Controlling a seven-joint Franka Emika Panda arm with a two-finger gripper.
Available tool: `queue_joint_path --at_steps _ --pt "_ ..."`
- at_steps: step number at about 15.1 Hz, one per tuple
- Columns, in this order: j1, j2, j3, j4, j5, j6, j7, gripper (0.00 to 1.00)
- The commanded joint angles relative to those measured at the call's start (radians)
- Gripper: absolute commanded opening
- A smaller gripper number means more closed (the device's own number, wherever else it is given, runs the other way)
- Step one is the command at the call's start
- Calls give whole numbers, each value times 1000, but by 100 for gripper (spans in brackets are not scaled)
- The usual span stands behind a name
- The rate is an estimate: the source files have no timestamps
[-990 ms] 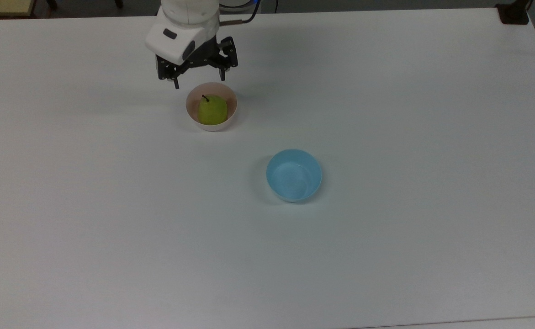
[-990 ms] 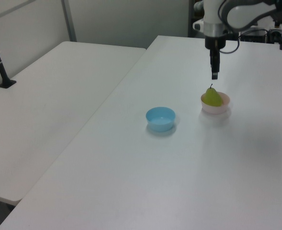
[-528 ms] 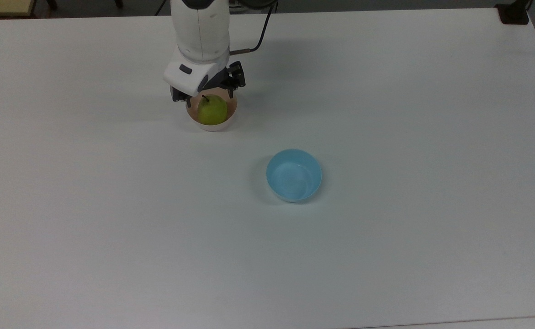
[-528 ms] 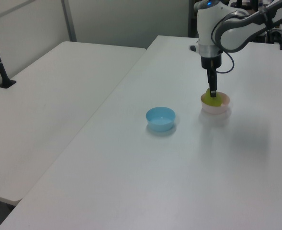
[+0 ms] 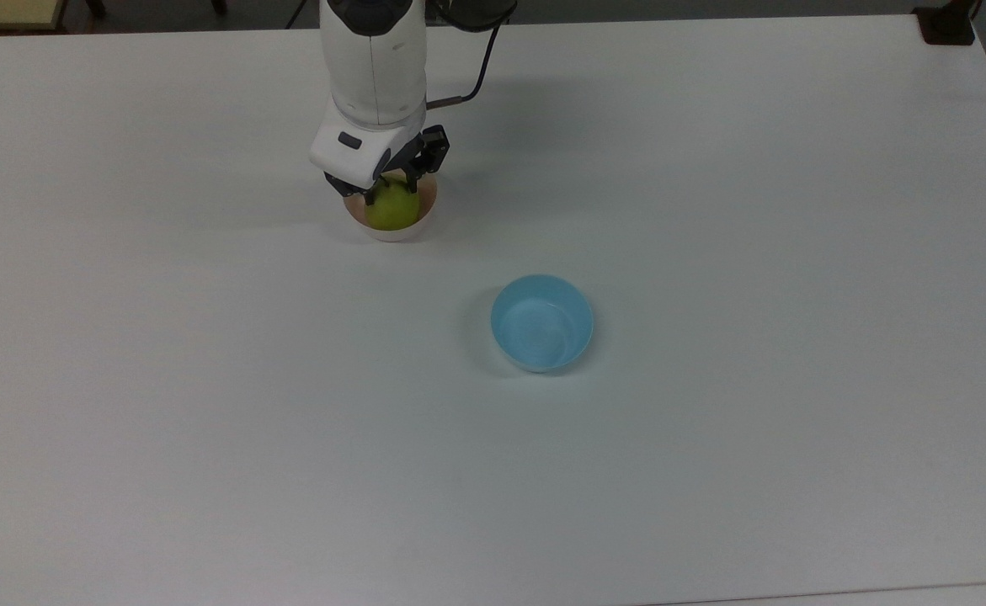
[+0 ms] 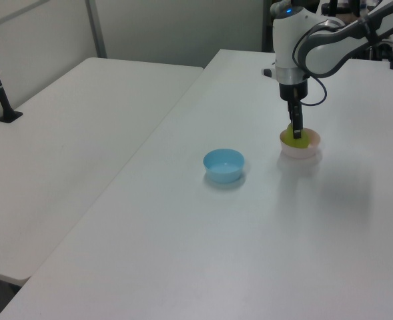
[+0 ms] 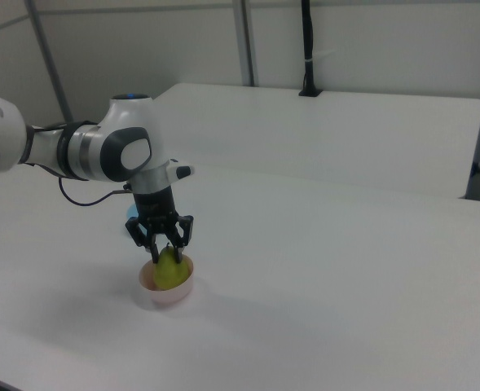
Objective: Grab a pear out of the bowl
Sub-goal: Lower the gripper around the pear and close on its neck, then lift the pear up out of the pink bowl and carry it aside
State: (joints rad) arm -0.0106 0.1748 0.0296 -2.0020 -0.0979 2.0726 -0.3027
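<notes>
My gripper (image 7: 168, 250) down at pear (image 7: 169, 270), straddling its upper part, jaws apart, not yet clamped. Pear sits upright in pink bowl (image 7: 167, 293) on tabletop (image 5: 711, 210), long axis roughly vertical, stem end up between my fingers. Pear directly below gripper, so closing looks like next step, then straight lift. Blue bowl (image 5: 542, 322) well apart, toward top view's lower right.
</notes>
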Motion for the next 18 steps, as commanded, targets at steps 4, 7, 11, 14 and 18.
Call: queue_joint_path --at_steps 4,7,11,14,18 --pt "8 -9 -4 -49 -17 75 -16 0" --pt "9 -41 -2 -49 -17 46 -16 0" --pt "9 -127 0 -34 -13 -43 -18 0" --pt "6 -149 0 23 -8 -113 -19 0" --pt "-41 -176 -8 106 7 -158 -70 0"
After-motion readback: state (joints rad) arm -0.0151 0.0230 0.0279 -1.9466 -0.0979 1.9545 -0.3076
